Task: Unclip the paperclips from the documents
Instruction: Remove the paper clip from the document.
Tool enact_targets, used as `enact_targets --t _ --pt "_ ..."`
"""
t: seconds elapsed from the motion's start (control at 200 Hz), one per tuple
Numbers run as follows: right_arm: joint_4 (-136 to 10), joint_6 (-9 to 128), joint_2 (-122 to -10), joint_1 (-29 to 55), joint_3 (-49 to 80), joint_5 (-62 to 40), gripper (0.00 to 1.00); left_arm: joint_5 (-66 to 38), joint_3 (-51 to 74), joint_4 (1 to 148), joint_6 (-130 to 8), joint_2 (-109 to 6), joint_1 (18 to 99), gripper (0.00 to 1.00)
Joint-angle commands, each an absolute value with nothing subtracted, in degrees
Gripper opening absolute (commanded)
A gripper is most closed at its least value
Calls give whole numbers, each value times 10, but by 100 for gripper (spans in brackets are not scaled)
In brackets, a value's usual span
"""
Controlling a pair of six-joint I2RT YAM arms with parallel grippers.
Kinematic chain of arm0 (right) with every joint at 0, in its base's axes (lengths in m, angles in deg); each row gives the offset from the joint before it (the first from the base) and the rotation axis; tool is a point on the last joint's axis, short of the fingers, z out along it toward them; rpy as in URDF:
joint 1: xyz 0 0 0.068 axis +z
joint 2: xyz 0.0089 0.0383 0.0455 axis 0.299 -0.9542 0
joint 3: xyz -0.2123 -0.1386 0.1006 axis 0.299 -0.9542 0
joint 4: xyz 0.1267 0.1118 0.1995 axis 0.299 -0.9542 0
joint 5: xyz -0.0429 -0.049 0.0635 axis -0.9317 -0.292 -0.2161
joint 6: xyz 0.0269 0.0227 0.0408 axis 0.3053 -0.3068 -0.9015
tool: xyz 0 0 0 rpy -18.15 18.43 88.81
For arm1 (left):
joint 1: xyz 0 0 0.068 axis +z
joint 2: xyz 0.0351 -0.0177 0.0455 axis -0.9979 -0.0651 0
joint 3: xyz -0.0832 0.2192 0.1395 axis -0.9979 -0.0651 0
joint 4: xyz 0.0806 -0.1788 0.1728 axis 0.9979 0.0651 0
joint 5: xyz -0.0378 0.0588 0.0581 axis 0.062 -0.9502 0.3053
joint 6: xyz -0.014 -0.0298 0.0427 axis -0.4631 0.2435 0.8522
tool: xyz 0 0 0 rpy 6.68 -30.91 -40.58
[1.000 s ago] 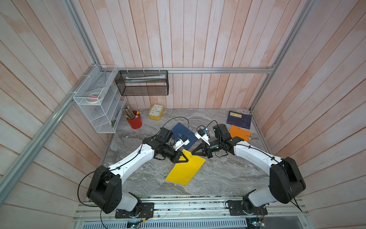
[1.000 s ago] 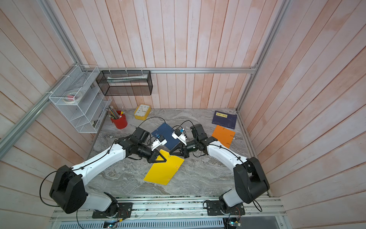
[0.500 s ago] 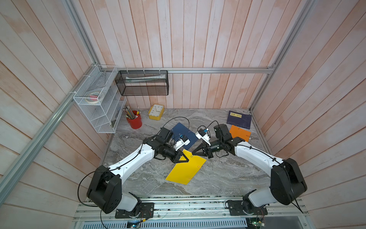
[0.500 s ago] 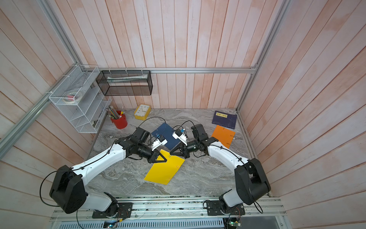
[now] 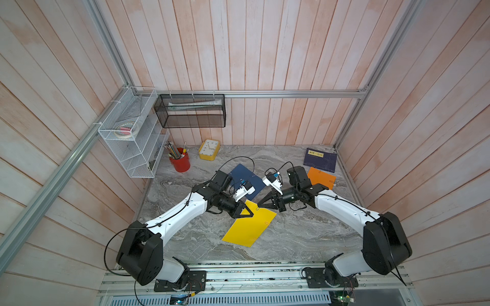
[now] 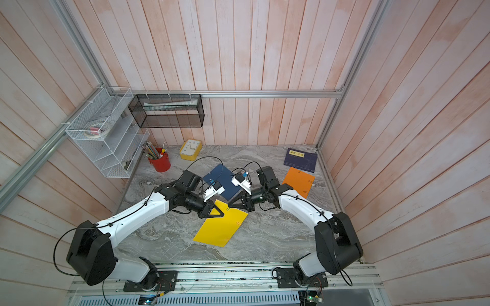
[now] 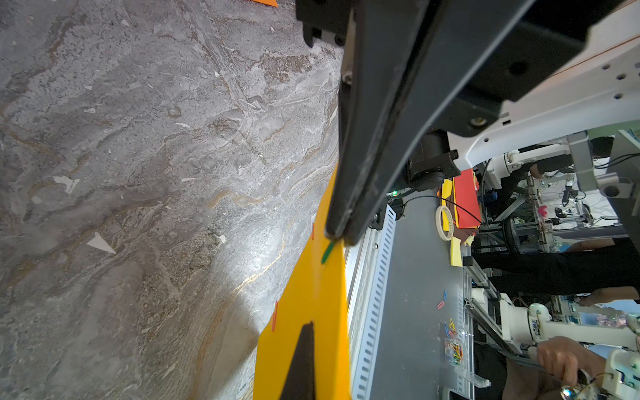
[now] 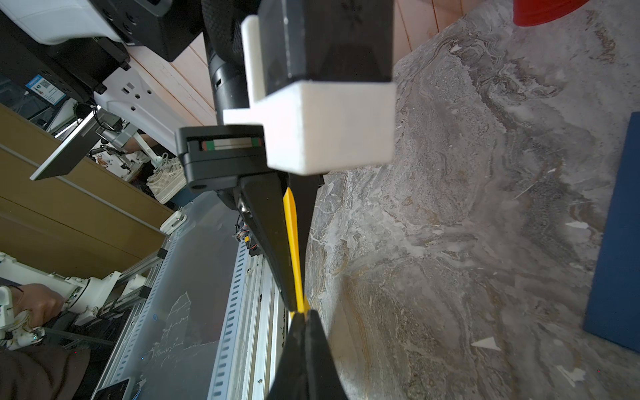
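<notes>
Your two top views look steeply down from high overhead on the whole table, while your wrist cameras sit close, facing each other across the yellow sheet.

end of green paperclip vanishing under right gripper tips, corner of yellow document disappearing between left gripper fingers, blue document being cut off by the frame edge, beside right gripper
</notes>
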State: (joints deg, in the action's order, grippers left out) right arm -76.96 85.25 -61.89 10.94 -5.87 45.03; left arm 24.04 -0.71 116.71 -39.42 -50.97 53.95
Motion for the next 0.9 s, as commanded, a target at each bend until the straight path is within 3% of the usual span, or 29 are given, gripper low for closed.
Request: enact_targets --t 0.0,0.895 --pt "-763 847 -601 89 -65 438 4 233 -10 1205 -383 -517 543 0" --pt "-756 840 -594 84 -68 438 7 232 -8 1210 -381 -522 541 0"
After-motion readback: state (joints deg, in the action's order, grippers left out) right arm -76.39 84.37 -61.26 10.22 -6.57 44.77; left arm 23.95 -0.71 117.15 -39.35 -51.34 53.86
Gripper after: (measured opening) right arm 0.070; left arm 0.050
